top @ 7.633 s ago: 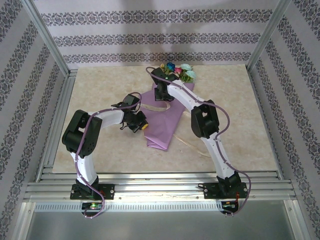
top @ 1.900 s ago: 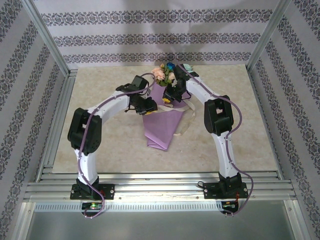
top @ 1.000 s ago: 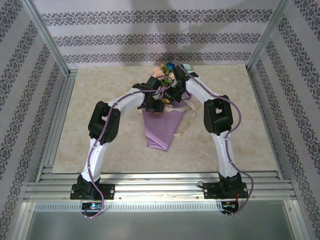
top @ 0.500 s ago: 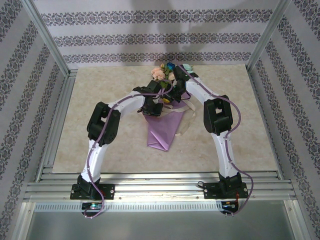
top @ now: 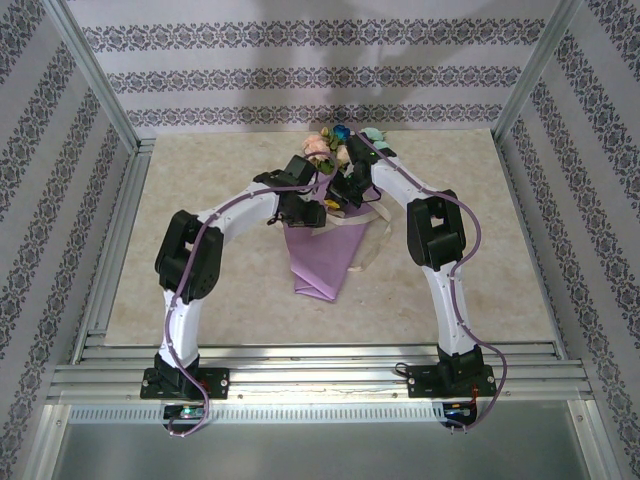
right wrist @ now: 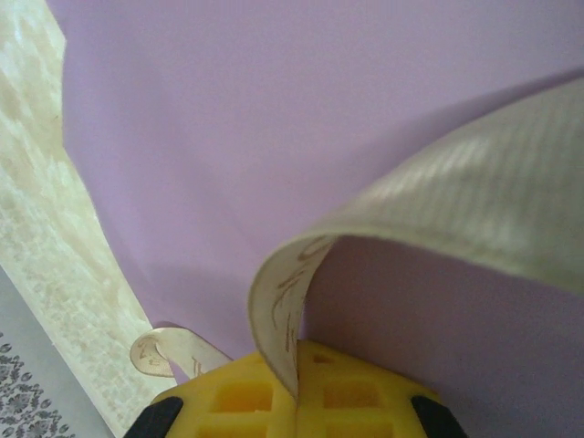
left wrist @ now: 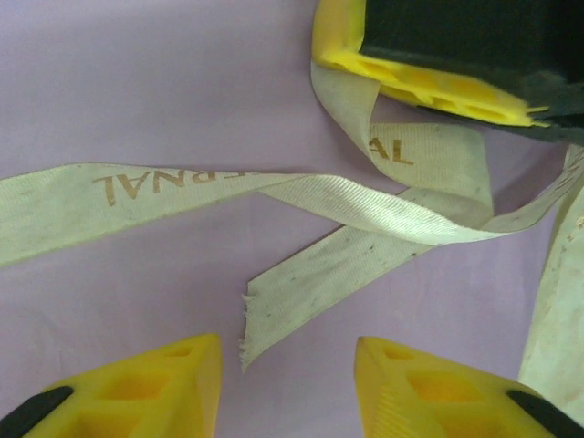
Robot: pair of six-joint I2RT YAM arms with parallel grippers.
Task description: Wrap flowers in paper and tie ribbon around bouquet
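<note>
Here is the bouquet [top: 320,255], lying flat in the middle of the marbled beige bench [top: 490,240]. Its lilac cone points toward the near edge, and the small bunch of pink, peach and blue artificial flowers [top: 330,145] pokes out of the wide far end. Both arms are bent in over it. The white left arm [top: 235,212] comes from the left and the white right arm [top: 400,188] from the right, and they meet over the wide half of the cone, just near of the blooms.

On the right wrist camera the right jaws are clenched. The two yellow fingertips [right wrist: 228,397] are pressed together with the long cream-beige woven ribbon [right wrist: 456,192] pinched edge-on in the seam. From there it arches up and away over the thin lilac-purple wrapping paper [right wrist: 274,109]. A small curl of it lies by the paper's edge, with bench beside it.

On the left wrist camera the left jaws are released. The yellow fingertips [left wrist: 155,388] stand well apart, low over the paper and grasping nothing. The ribbon's frayed end [left wrist: 246,330] lies on the paper in the gap between them. Two runs of ribbon cross just beyond it, with brown lettering printed along the weave. One run leads up into the right arm's yellow fingertip [left wrist: 411,78] opposite. In the top view, a loose length trails off the right side of the cone onto the bench.
</note>
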